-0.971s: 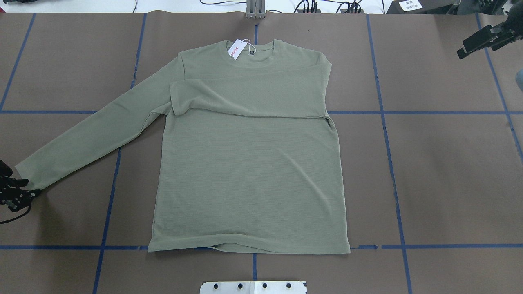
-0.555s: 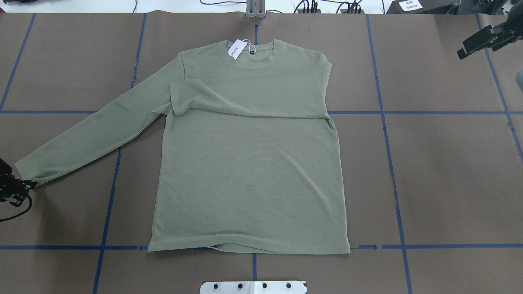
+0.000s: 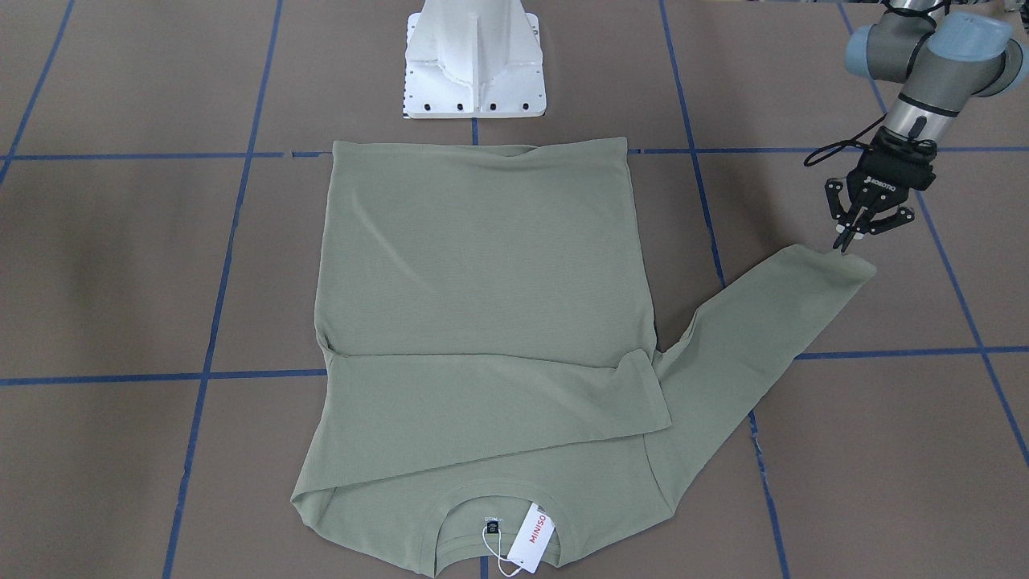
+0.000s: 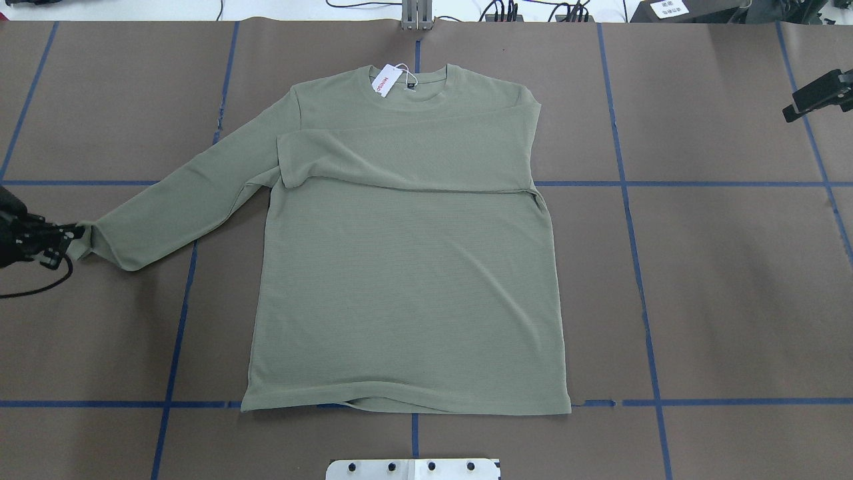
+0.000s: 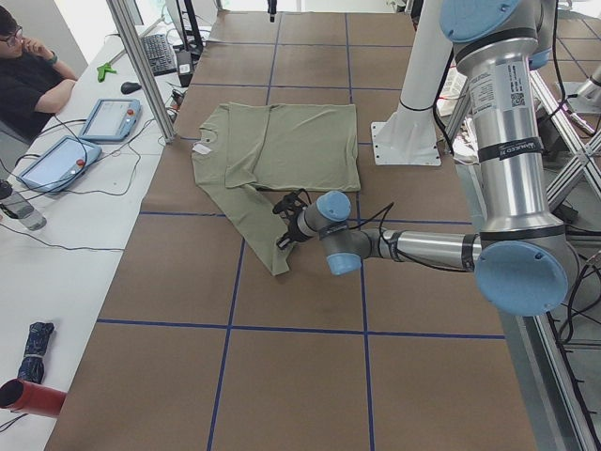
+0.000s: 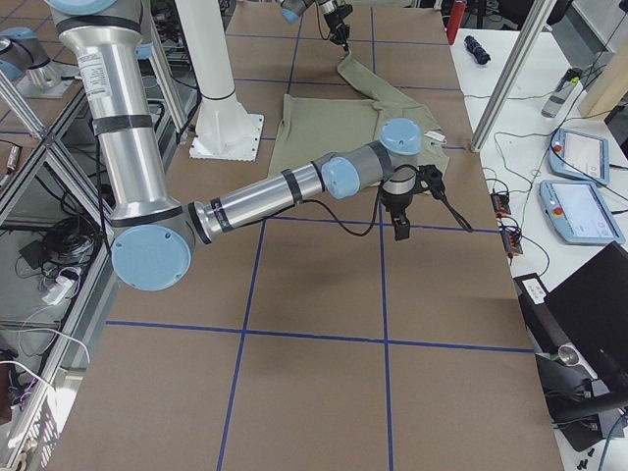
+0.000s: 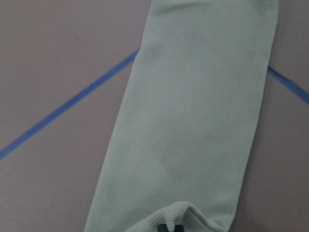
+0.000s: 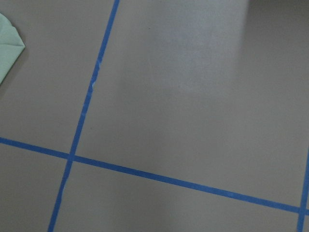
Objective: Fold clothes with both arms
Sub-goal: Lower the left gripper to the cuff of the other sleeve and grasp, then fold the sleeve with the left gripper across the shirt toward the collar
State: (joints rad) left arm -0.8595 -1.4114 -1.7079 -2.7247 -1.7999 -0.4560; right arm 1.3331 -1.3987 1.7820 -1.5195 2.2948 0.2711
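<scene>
— Sleeve's shifted since a second ago. The left gripper (image 3: 846, 240) has carried the cuff (image 4: 88, 241) up off the table (image 4: 720, 280) and toward the far side, so the left sleeve (image 4: 186, 200) now lifts at its end. The right gripper (image 4: 818, 95) has drifted further out to the right edge.

— And the shirt (image 4: 406, 287) itself?

— Flat in the middle of the table, collar on the far side, hem nearest the robot. The other sleeve (image 4: 406, 157) already lies folded across the chest, and the hang tag (image 4: 385, 81) sits at the collar.

— So what could go wrong from here?

— The grip, I'd say. It seems to have only the edge of the cuff, and soft knit with a long sleeve trailing behind could slip out partway across. If the arm travels low, the sleeve may drag on the table and rumple. It could also tug at the shoulder and pull the body and the finished fold askew.

— How are the grippers set?

— The left one is pinched almost closed on the cuff. Its wrist camera shows the fabric bunched right at the tips. The right one hangs over bare table, well apart from the shirt and touching none of it. It stands wide open.
</scene>
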